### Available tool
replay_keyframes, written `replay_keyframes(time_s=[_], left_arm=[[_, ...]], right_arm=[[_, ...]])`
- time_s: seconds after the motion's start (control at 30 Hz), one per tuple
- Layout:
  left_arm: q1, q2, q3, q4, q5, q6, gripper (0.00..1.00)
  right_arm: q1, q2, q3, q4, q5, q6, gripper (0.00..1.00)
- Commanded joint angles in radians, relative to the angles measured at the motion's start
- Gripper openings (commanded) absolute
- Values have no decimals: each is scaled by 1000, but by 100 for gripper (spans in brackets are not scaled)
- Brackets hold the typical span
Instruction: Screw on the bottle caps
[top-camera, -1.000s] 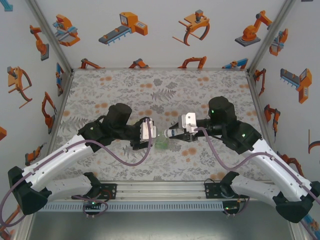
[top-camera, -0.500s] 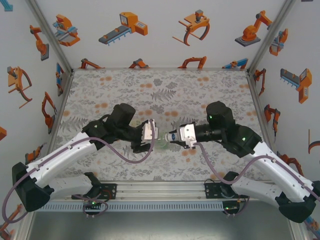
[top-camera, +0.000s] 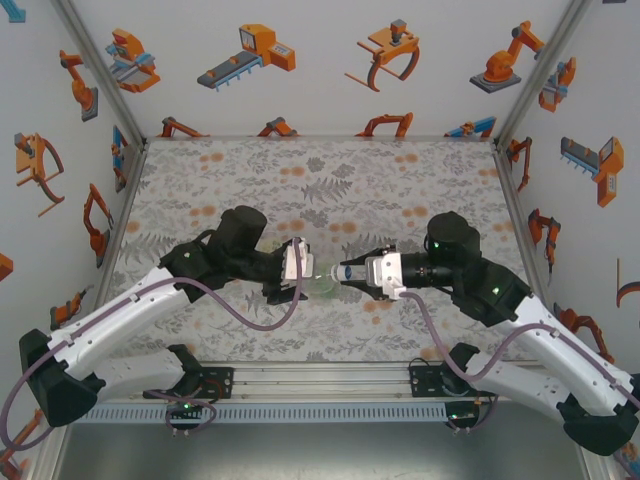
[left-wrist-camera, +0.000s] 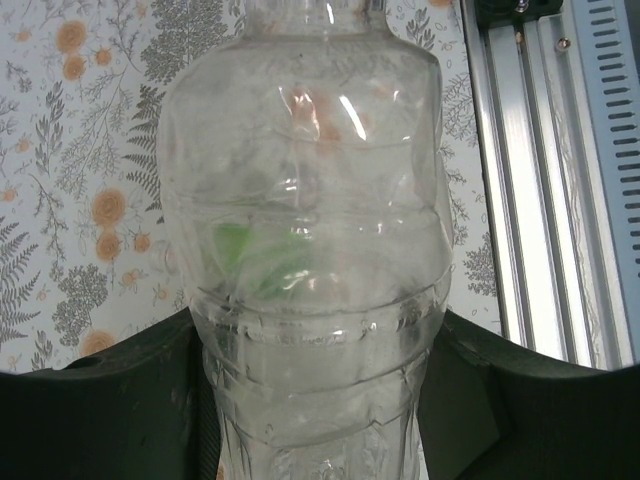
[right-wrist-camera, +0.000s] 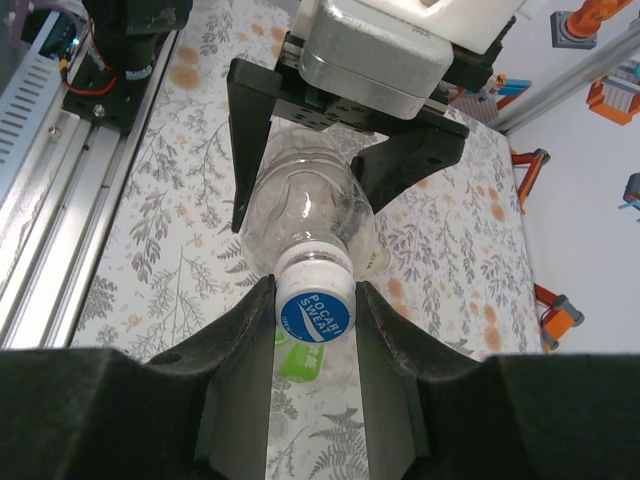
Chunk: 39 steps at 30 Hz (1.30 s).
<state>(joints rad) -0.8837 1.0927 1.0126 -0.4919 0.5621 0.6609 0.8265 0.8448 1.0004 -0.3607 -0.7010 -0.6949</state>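
Here, on the left, a clear unlabelled bottle (right-wrist-camera: 300, 215) is held sideways in the air above the flowered counter (top-camera: 300, 180), its body gripped by the left claw (top-camera: 303, 272), which is closed around it. On the right, a blue-topped white cap (right-wrist-camera: 315, 310), seated on the bottle's neck, is pinched between the fingers of the right claw (top-camera: 347, 272). A small green thing (right-wrist-camera: 298, 362), partly hidden, is seen on the counter below the cap.

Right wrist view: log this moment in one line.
left hand: holds clear plastic bottle | right hand: grips round blue-topped white plastic cap on its neck
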Motion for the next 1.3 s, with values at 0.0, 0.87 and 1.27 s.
replay_keyframes(time_s=[0.0,0.87,1.27], left_arm=[[-11,-25,29,106,90,2,0],[-12,5,-11,323,-143,-71,0],[-12,-17,-35,293,-218,-78,0]], right_arm=[[6,20,-18,37,7,98,0],[-28,277,66,-8,543,2009,0],[-32,263,130,-45,571,1967,30]])
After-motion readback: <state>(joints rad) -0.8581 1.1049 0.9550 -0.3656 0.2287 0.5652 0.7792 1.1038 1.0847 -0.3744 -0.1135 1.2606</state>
